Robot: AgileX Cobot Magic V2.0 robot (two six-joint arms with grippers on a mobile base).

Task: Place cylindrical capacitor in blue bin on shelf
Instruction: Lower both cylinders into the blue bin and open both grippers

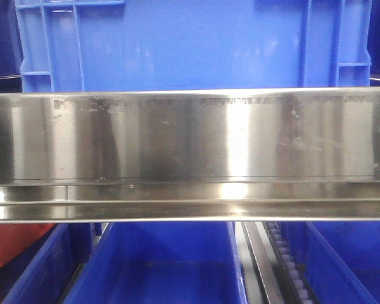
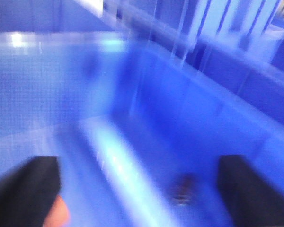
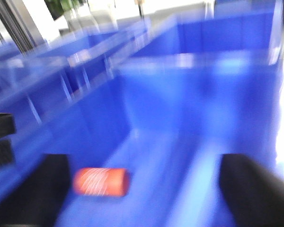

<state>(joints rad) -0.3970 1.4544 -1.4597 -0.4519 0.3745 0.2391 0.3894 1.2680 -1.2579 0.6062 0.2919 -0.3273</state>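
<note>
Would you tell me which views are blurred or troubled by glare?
Front view: fairly sharp, with a bright glare band on the shelf rail. Left wrist view: heavily motion-blurred; a small dark object in the blue bin is unreadable. Right wrist view: blurred too, blown out at top, yet the orange cylinder is recognisable.

Orange cylindrical capacitor [image 3: 101, 181] lying on its side on the floor of a blue bin [image 3: 199, 94]; shelf [image 1: 190, 136] of shiny steel.
</note>
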